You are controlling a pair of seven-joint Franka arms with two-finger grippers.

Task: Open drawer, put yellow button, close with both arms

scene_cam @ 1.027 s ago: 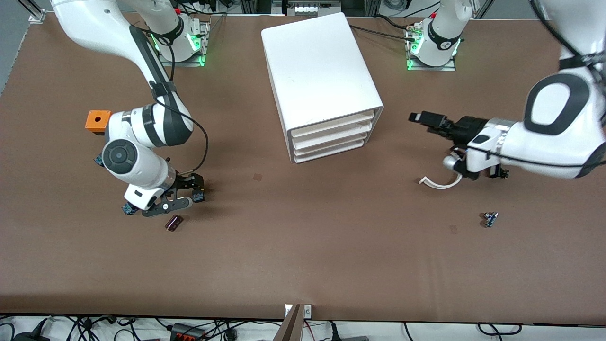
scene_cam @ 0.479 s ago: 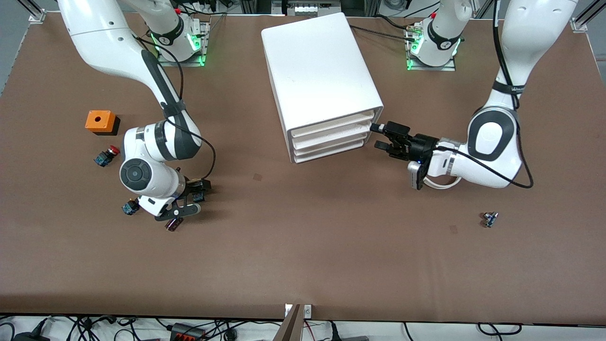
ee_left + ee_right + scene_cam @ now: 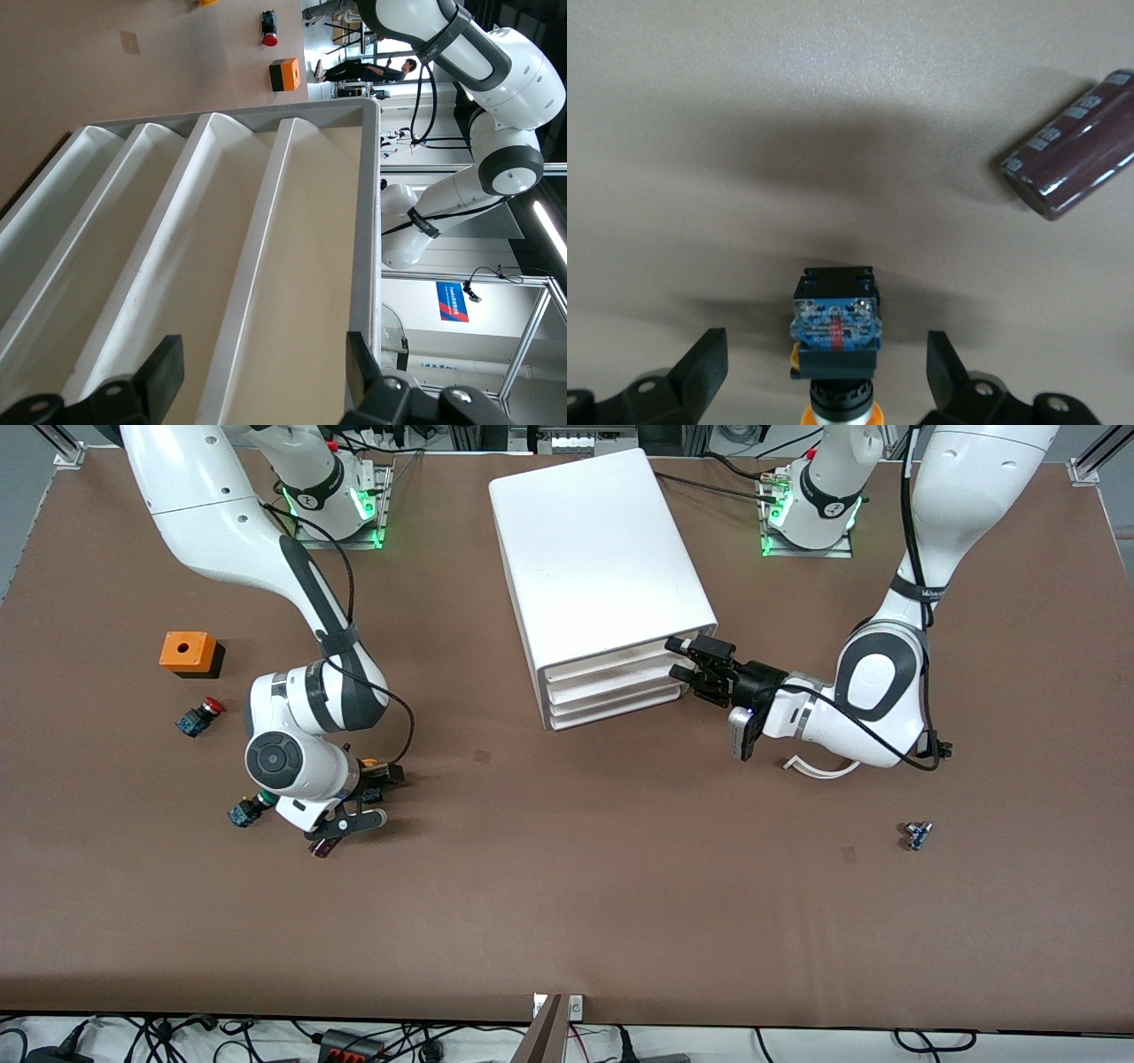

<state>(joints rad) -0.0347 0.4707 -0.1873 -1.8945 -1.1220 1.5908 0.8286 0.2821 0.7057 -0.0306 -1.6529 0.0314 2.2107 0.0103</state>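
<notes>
Yellow button [image 3: 834,332] is lying on the brown table [image 3: 567,903] toward the right arm's end, nearer to the front camera than the orange box [image 3: 187,652]. Right gripper [image 3: 365,793] is sitting low around it with fingers [image 3: 700,367] spread wide; the right wrist view is showing the button's blue-and-black body between the two pads, not touching either, yellow cap toward the wrist. Dark maroon cylinder [image 3: 1075,146] is lying just beside the gripper, nearer to the front camera. Red-capped button [image 3: 198,716] is resting near the orange box, and another small blue-bodied button [image 3: 242,812] is lying beside the right arm's wrist.

Left gripper [image 3: 684,657] is reaching in at the front of the white cabinet [image 3: 595,576], at the corner toward the left arm's end, level with the top drawer [image 3: 620,662]. Its fingers [image 3: 164,372] are parted, and in the left wrist view they are framing the stacked drawer fronts without pinching anything. All drawers are looking closed. White curved strip [image 3: 819,768] is lying on the table under the left arm, and a small blue-grey part [image 3: 916,834] is sitting well apart, nearer to the front camera.
</notes>
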